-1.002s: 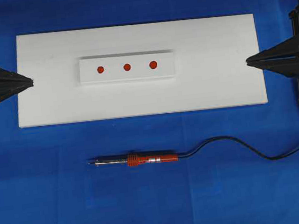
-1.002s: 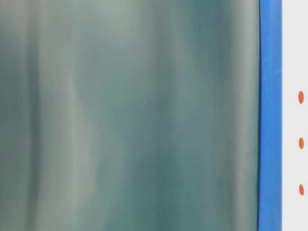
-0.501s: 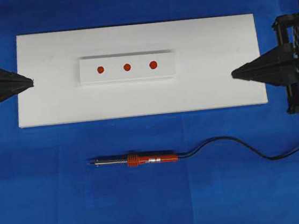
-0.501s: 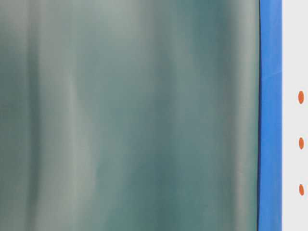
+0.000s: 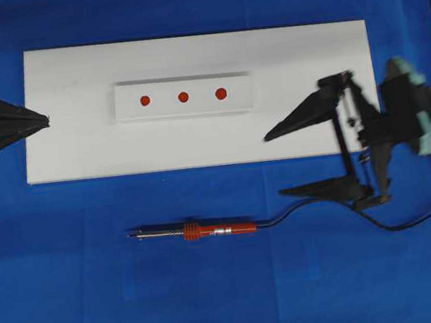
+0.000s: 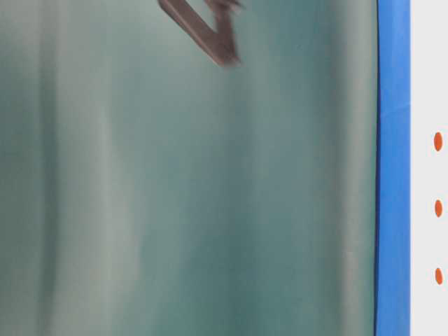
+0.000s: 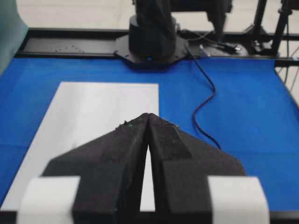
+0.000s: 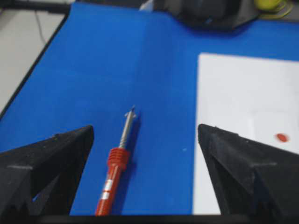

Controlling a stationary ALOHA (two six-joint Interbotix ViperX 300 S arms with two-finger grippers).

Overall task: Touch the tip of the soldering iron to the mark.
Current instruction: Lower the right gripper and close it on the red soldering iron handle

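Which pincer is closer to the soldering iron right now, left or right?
Right. The right pincer, jaws wide open, hovers just past the soldering iron handle's cord end. The left pincer, shut, sits at the white board's far left edge.

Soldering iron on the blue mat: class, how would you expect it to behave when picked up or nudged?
The soldering iron looks slim and round, so a nudge may roll it. Its metal shaft and ribbed handle seem rigid. The long black cord looks floppy and would probably trail behind and tug.
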